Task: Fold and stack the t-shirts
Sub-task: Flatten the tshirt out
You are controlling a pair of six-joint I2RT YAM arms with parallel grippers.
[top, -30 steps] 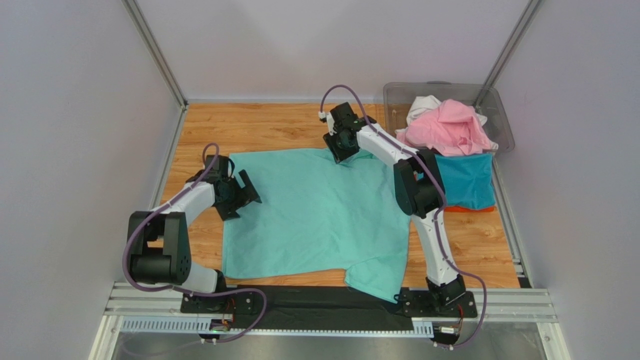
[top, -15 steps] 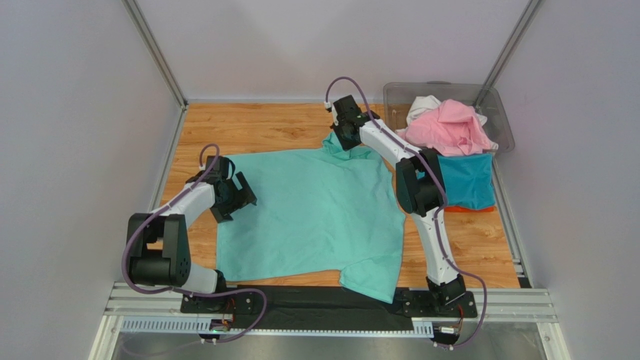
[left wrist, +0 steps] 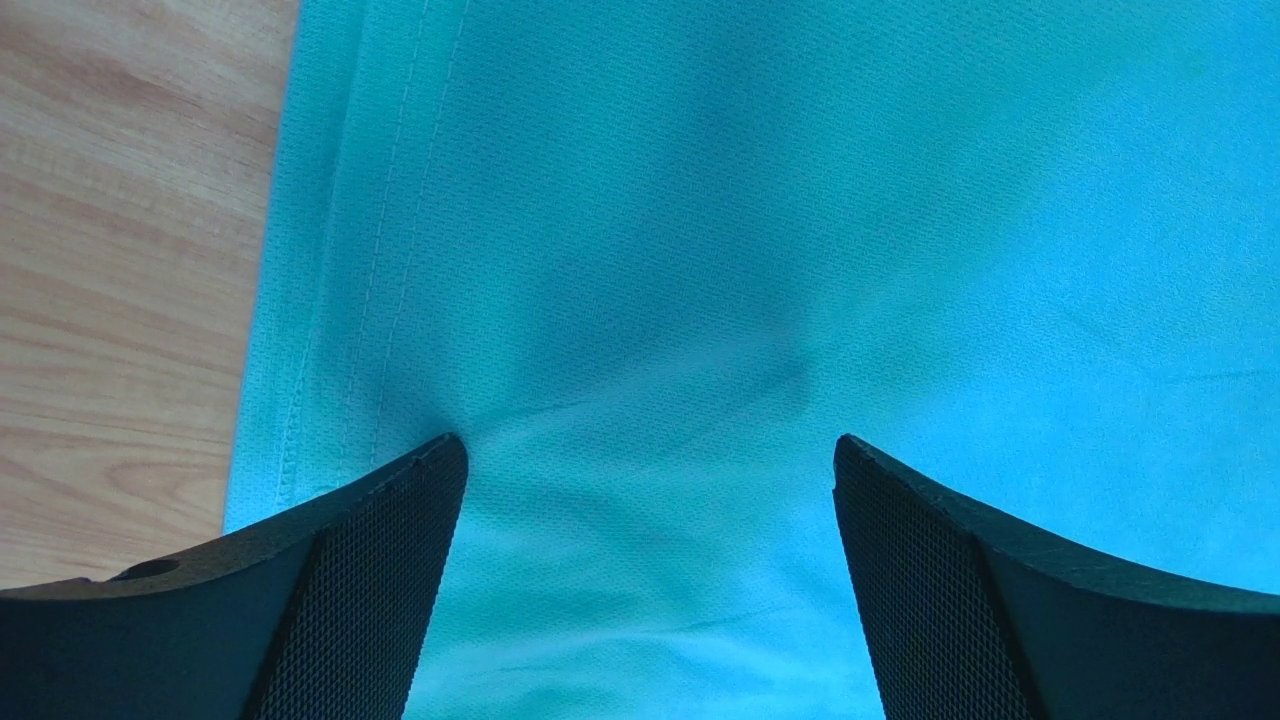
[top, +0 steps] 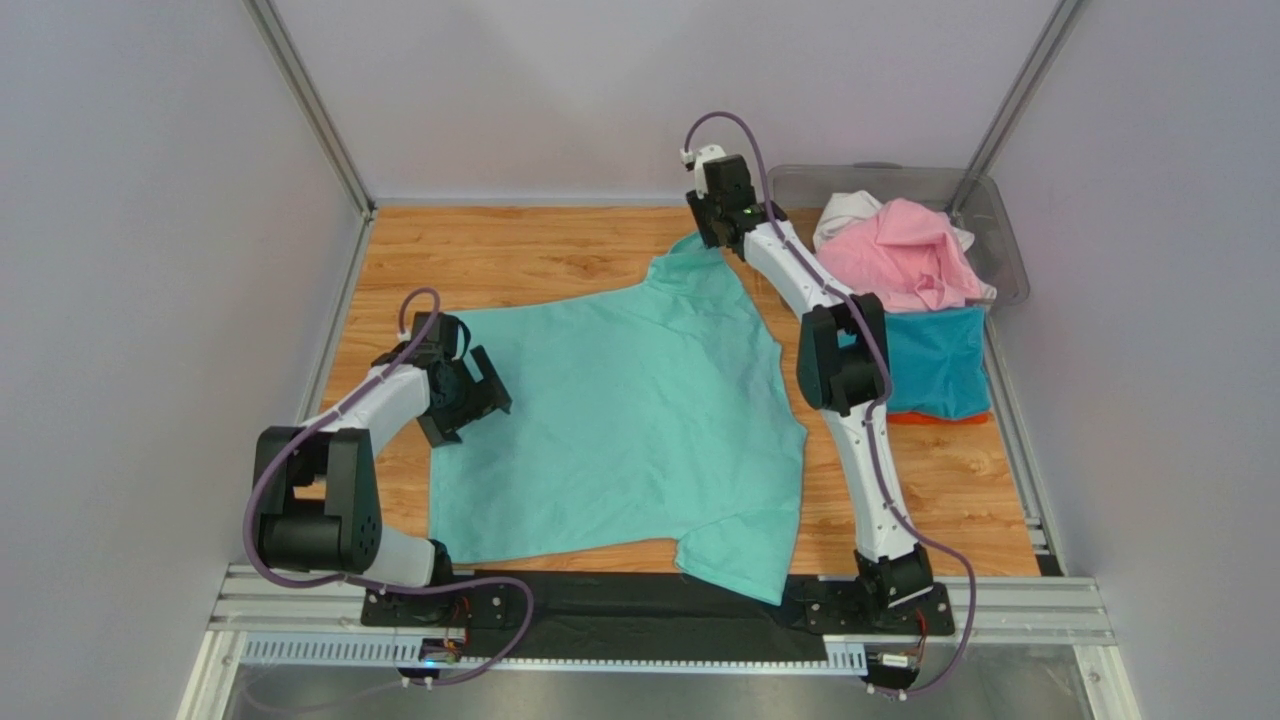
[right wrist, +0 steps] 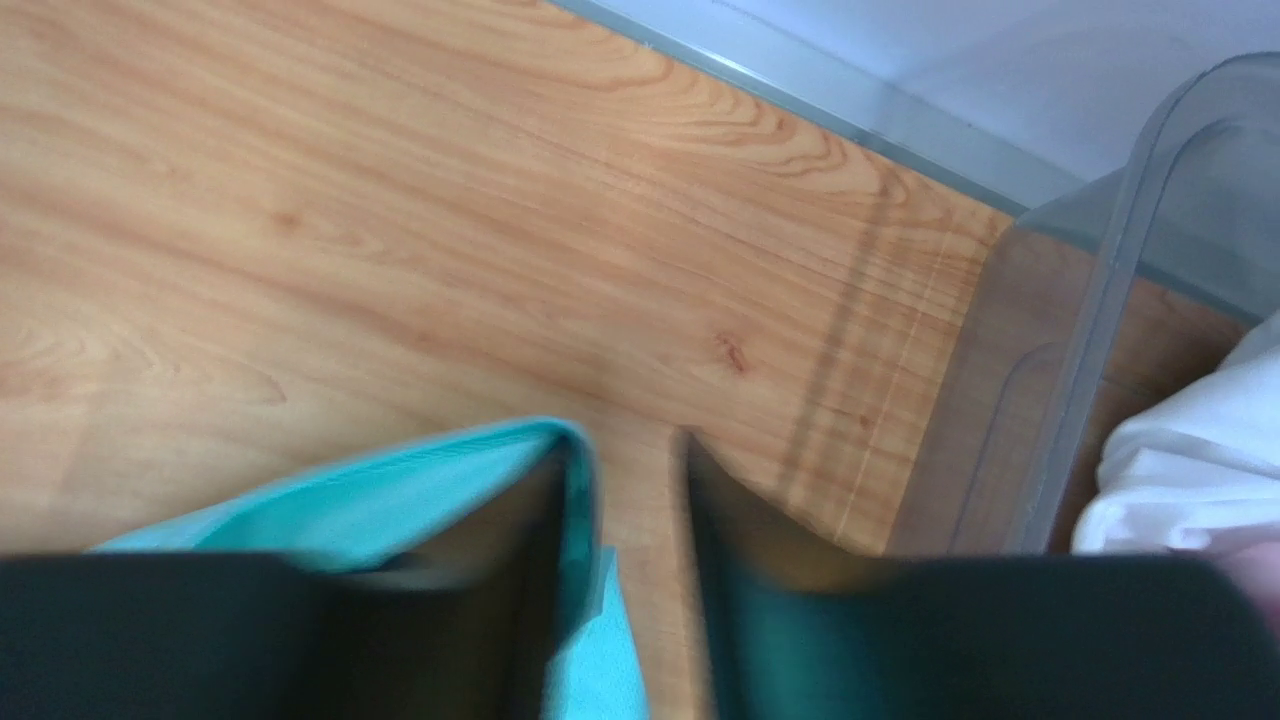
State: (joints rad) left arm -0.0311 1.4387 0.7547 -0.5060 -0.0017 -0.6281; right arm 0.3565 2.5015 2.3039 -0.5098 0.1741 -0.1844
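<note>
Fingers (right wrist: 301, 645) gripping mint green t-shirt (right wrist: 376, 503) corner, wooden table (right wrist: 376, 225), clear bin (right wrist: 1085, 285)

Between the matt textured fingers (left wrist: 361, 600) of the left gripper (left wrist: 649, 450), mint green t-shirt (left wrist: 721, 225) of fine-mesh cloth; beside them, smooth wood table (left wrist: 120, 225)

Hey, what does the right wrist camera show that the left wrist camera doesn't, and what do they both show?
Only the right wrist view shows the clear bin with white cloth inside, and the right hand nearly closed on a corner of the mint green t-shirt. Only the left wrist view shows the left hand wide open over the shirt, beside its stitched hem. Both show the mint green t-shirt on the wooden table.
</note>
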